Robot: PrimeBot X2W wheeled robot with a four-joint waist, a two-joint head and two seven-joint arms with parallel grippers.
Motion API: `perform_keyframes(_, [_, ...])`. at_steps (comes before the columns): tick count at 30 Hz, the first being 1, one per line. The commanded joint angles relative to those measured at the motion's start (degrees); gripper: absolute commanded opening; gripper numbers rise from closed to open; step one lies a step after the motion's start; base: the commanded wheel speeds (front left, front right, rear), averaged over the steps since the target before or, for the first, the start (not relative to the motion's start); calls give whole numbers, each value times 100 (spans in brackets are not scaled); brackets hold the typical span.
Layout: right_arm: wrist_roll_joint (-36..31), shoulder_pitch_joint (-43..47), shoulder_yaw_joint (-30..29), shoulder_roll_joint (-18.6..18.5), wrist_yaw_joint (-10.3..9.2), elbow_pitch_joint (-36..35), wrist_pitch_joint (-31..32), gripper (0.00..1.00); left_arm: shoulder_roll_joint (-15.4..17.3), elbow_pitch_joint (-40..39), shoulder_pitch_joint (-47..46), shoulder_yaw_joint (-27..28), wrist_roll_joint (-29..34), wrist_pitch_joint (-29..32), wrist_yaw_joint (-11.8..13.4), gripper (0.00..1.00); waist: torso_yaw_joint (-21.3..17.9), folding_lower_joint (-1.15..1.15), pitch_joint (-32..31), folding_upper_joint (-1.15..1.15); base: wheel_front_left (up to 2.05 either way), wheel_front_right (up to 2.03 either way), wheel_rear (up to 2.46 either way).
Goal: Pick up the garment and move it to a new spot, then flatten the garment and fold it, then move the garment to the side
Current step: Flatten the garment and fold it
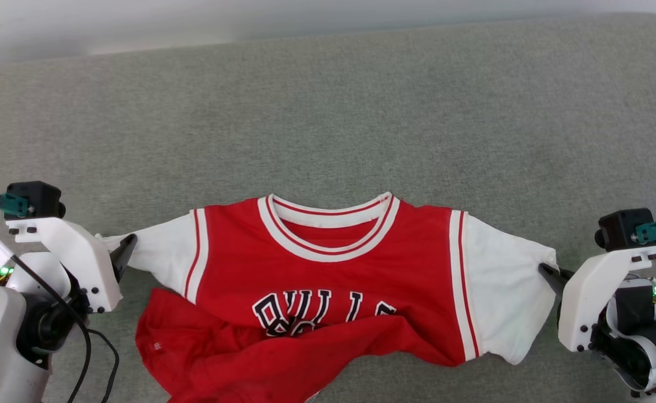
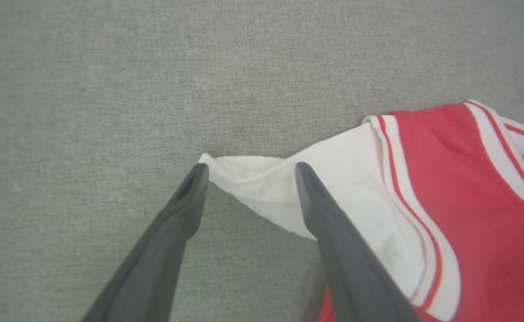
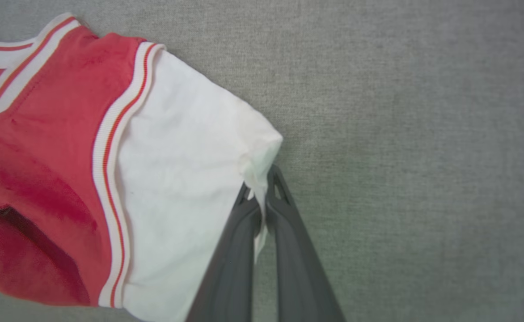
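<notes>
Here, the right gripper has its jaws closed on a pinch of the white right sleeve, with the fabric bunched between the two fingertips. The left gripper stands with its jaws wide apart. The pointed tip of the left sleeve lies in the gap between them, its corner at the outer fingertip, and the inner finger crosses over the sleeve's lower edge. Whether either left finger actually presses the fabric cannot be told, since the wrist view looks along them.

Between the two pairs of jaws the garment is drawn out sideways, chest side up. Its striped neckline lies midway between them and slightly beyond. On the robot's side of the jaws, the red lower part is crumpled and folded up over the bottom of the black lettering, bulging more toward the left gripper.

The whole rests on a grey-green woven surface, which extends outward past both grippers.
</notes>
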Motion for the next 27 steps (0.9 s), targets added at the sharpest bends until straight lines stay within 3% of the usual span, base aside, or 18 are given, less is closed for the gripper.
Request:
perform_keyframes(1, [-4, -98, 39, 27, -2, -25, -69, 0, 40, 134, -129, -9, -66, 138, -36, 100, -127, 0, 149, 0, 0, 0, 0])
perform_keyframes(11, [56, -178, 129, 107, -2, 80, -309, 0, -141, 1131, -38, -312, -617, 1416, -53, 100, -318, 0, 393, 0, 0, 0, 0])
perform_keyframes(12, [60, -187, 133, 116, -2, 95, -328, 0, -179, 1175, -12, -362, -678, 1561, -50, 55, -327, 0, 401, 0, 0, 0, 0])
perform_keyframes(14, [60, -204, 126, 122, -2, 120, -364, 0, -249, 1175, -2, -418, -745, 1688, -85, 0, -334, 0, 411, 0, 0, 0, 0])
perform_keyframes(21, [-15, -333, 145, 38, -2, 224, -606, 0, -249, 920, -396, -343, -526, 1127, -214, 0, -287, 0, 221, 0, 0, 0, 0])
perform_keyframes(27, [-152, -766, 81, -26, -2, 487, -912, 0, -163, 724, -963, -393, 10, 442, -220, 0, -189, 0, -113, 0, 0, 0, 0])
